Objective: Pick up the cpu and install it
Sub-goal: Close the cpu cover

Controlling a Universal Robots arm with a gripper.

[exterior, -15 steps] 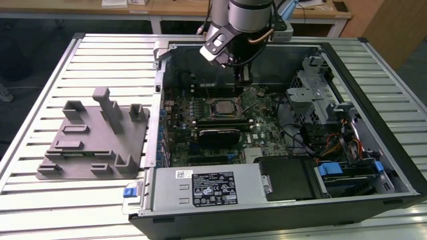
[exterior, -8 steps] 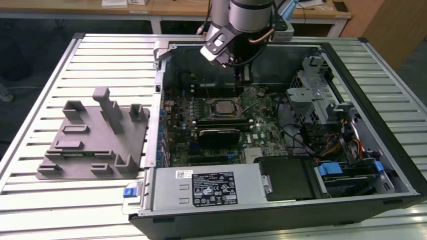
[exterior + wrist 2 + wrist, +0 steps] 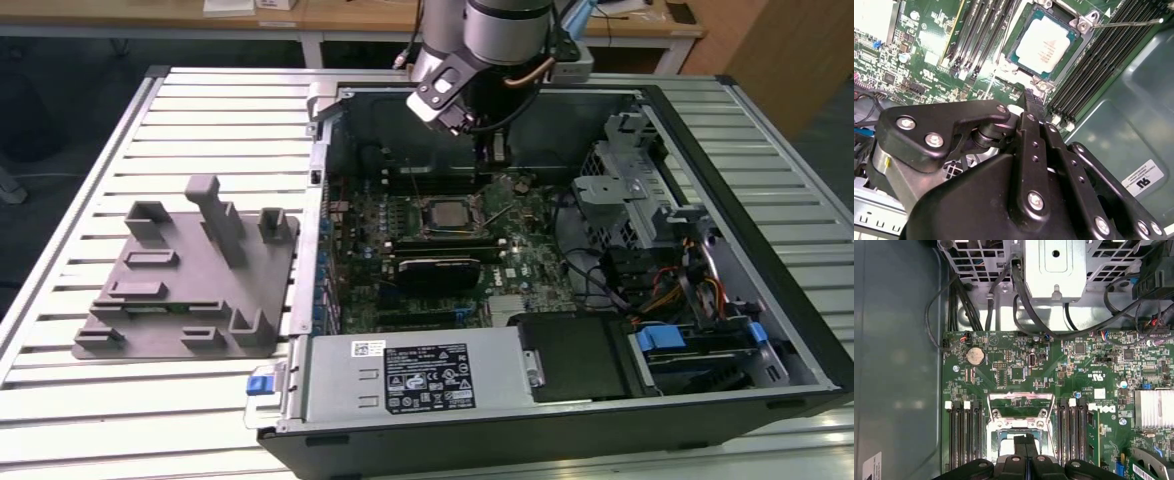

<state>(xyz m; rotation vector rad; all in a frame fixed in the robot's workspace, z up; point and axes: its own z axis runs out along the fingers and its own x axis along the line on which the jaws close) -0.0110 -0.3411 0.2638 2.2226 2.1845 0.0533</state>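
A pale slatted metal table (image 3: 174, 120) stands on dark floor (image 3: 54, 100), wooden desks (image 3: 350, 14) behind.

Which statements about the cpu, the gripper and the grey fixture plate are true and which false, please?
1. The small square silvery-topped cpu lies in the green motherboard's black-framed socket. True.
2. The black gripper holds the cpu. False: it hangs apart from it.
3. The grey plastic fixture plate with posts lies inside the open black computer case. False: it rests on the slatted metal table, at the exterior view's left of the case.
4. The gripper hangs over the case. True.
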